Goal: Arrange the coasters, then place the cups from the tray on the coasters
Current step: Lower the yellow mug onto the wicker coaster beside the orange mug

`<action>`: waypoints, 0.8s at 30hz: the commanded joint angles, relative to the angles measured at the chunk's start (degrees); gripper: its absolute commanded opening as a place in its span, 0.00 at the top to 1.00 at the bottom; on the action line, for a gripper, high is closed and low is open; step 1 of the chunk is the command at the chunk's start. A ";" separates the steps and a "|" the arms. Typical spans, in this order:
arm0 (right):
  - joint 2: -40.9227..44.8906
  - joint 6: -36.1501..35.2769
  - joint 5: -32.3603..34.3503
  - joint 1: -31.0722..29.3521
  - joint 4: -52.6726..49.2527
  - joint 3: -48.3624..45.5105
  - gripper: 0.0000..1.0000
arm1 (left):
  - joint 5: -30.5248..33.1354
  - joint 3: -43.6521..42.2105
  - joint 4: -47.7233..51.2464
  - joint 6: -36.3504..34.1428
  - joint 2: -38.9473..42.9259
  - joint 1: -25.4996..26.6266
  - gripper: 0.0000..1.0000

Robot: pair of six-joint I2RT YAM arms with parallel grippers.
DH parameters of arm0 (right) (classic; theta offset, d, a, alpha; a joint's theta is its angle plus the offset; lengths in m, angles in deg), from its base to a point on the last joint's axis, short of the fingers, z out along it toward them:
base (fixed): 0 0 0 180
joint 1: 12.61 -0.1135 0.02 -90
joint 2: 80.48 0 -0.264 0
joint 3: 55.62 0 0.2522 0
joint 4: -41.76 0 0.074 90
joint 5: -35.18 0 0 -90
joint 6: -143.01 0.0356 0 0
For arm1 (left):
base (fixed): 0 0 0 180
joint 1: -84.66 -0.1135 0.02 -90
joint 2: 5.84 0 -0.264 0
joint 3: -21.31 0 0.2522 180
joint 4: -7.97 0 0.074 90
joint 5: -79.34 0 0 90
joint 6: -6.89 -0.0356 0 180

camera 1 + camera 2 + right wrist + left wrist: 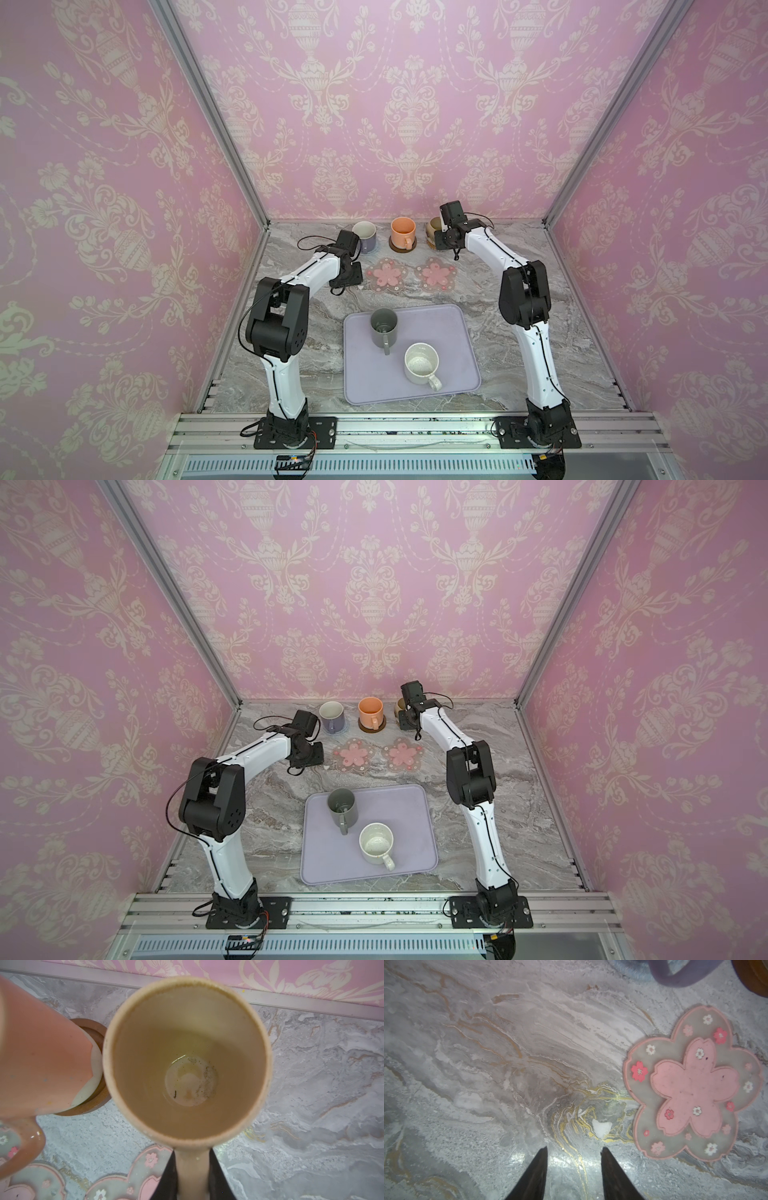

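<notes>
Beige cup (187, 1059): round, matte, speckled rim, dry residue at the bottom. It's at the back right of the row, over the woven tan coaster (432, 246); can't tell if it's seated on it. Right gripper (191, 1153) has its black fingers (168, 1178) clamped on both sides of the cup's handle.

Just beside it, the orange cup (403, 230) stands on the dark brown wooden disc (402, 248). Next along, the lavender cup (365, 237), white inside, stands on the light blue crochet coaster (631, 970).

In front of that row are two translucent pink flower coasters (384, 276) (436, 274). They are rubbery, with raised petals, lie side by side, and are both bare.

Left gripper (574, 1148) is low over bare tabletop next to the left flower coaster. Its fingers are partly apart with nothing between them.

Lavender-grey tray (449, 332) sits nearer the arm bases: flat, rounded corners, low rim. The dark grey cup (384, 328) and white speckled cup (420, 363) stand upright on it, apart.

Tabletop (519, 353) is grey marble-look with gold veins.
</notes>
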 commanded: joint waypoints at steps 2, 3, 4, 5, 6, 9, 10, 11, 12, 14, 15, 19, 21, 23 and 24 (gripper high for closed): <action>6.97 -1.25 1.90 0.07 6.34 0.27 1.00 | -0.88 0.29 1.09 -0.36 1.08 -0.40 0.55; 7.13 -1.39 2.16 0.09 6.62 0.04 1.00 | -0.86 0.26 1.09 -0.32 1.10 -0.38 0.55; 7.06 -1.55 2.49 0.07 6.62 -0.07 1.00 | -0.93 0.30 1.10 -0.28 1.06 -0.42 0.55; 6.88 -1.76 2.75 0.12 6.48 -0.06 1.00 | -0.97 0.27 1.09 -0.27 1.09 -0.42 0.55; 6.67 -2.01 2.98 0.16 6.26 -0.07 1.00 | -0.96 0.29 1.09 -0.27 1.04 -0.36 0.55; 6.26 -1.95 3.10 0.33 5.94 -0.22 1.00 | -0.91 0.28 1.09 -0.28 1.04 -0.42 0.55; 6.04 -1.90 3.01 0.41 5.94 -0.39 1.00 | -0.96 0.37 1.09 -0.19 1.01 -0.42 0.55; 5.83 -1.70 3.02 0.55 5.87 -0.34 1.00 | -0.89 0.39 1.09 -0.14 0.89 -0.42 0.55; 5.52 -1.54 2.85 0.68 5.64 -0.21 1.00 | -1.01 0.54 1.17 -0.10 0.84 -0.42 0.55; 4.94 -1.57 2.47 1.02 5.37 0.23 1.00 | -1.03 0.61 1.27 -0.09 0.70 -0.42 0.55; 4.71 -1.58 2.44 1.10 5.28 0.35 1.00 | -0.97 0.61 1.31 -0.14 0.76 -0.42 0.55; 3.81 -1.54 2.22 1.47 5.00 0.98 1.00 | -0.79 1.09 1.53 -0.08 0.36 -0.42 0.55; 3.41 -1.26 1.86 1.49 5.04 0.90 1.00 | -0.88 1.25 1.59 -0.06 0.21 -0.41 0.55; 3.03 -1.02 1.52 1.61 5.17 0.81 1.00 | -1.01 1.36 1.57 0.07 0.06 -0.40 0.55; 2.79 -0.86 1.17 1.57 5.15 0.86 1.00 | -1.04 1.44 1.68 0.07 -0.02 -0.42 0.55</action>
